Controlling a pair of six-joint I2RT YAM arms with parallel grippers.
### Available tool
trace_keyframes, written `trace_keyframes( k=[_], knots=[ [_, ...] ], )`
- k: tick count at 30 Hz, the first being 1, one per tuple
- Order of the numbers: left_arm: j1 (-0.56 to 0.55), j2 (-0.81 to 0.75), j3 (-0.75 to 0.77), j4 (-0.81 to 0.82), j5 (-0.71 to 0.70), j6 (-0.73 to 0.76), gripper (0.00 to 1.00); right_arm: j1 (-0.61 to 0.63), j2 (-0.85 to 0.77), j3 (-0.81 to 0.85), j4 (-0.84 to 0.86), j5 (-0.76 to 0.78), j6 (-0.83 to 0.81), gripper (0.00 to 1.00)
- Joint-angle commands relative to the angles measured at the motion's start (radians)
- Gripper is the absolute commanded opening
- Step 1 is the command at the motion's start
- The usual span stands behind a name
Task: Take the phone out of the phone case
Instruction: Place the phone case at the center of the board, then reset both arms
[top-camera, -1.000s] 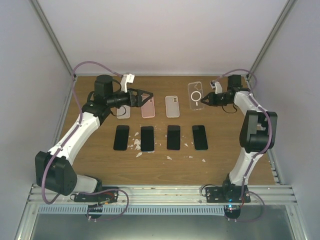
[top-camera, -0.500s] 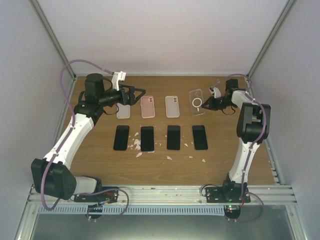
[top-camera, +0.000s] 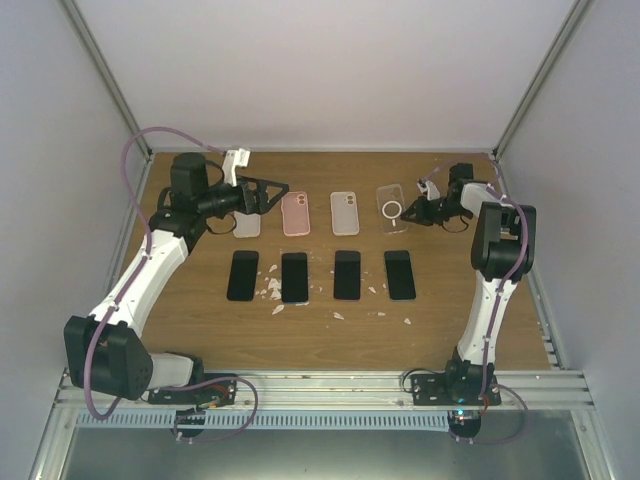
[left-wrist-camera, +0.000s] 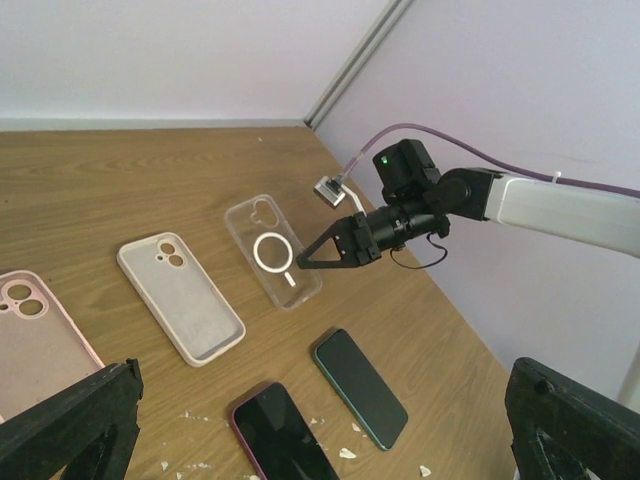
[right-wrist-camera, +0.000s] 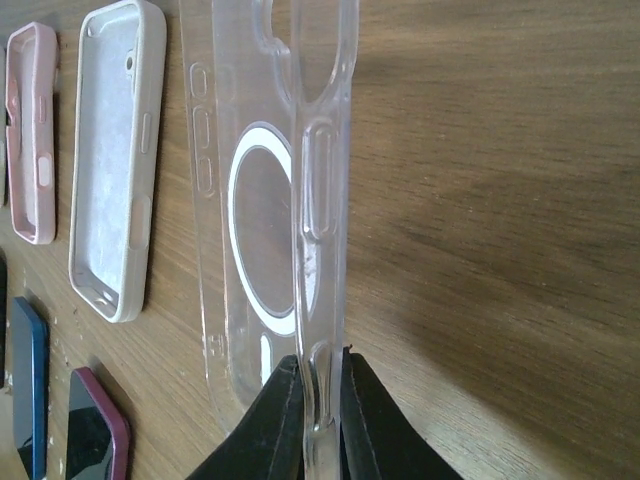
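The right end effector (right-wrist-camera: 320, 375) is pinching the thin side wall of the clear case (right-wrist-camera: 262, 230) near one end. That looks like a hold for setting the shell down or steadying it. The clear case looks empty, with wood grain and its white ring showing through. It lies at the upper right of the top view, at the end of a row with the white case (top-camera: 345, 212) and the pink case (top-camera: 295, 213). Whether it rests fully flat on the surface (top-camera: 450, 310) I cannot tell.

The phone (top-camera: 400, 274) that seems to belong to it lies bare, just below the case, so I judge the removal done.

The right arm (top-camera: 497, 260) rises along the right edge, folds sharply at the elbow and points its wrist leftward, low over the wood.

The left end effector (top-camera: 283, 197) is spread wide and holds nothing, hovering at the upper left near the pink case. The left arm (top-camera: 140, 280) stretches diagonally up from the lower left, with its wrist turned to the right.
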Motion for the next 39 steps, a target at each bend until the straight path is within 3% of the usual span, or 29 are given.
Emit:
trace_keyframes(
  k=[1, 10, 14, 18, 32, 39],
  knots=[
    [0.012, -0.028, 0.001, 0.067, 0.013, -0.014, 0.99, -0.008, 0.024, 0.016, 0.007, -0.016, 0.019, 0.13],
    [0.031, -0.016, 0.035, 0.058, 0.009, -0.015, 0.99, -0.008, -0.021, 0.019, -0.016, 0.034, 0.013, 0.47],
    [0.044, -0.017, 0.06, 0.032, 0.011, 0.004, 0.99, -0.007, -0.078, 0.02, -0.042, 0.062, -0.029, 0.77],
    [0.055, -0.032, 0.061, 0.027, 0.012, 0.006, 0.99, -0.009, -0.177, 0.016, -0.057, 0.035, -0.092, 0.98],
    [0.069, -0.077, 0.085, -0.085, 0.01, 0.091, 0.99, 0.017, -0.493, 0.029, -0.128, -0.024, -0.135, 1.0],
    [0.08, -0.063, 0.126, -0.191, 0.015, 0.157, 0.99, 0.106, -0.661, 0.019, -0.132, 0.082, -0.178, 1.0]
  ],
)
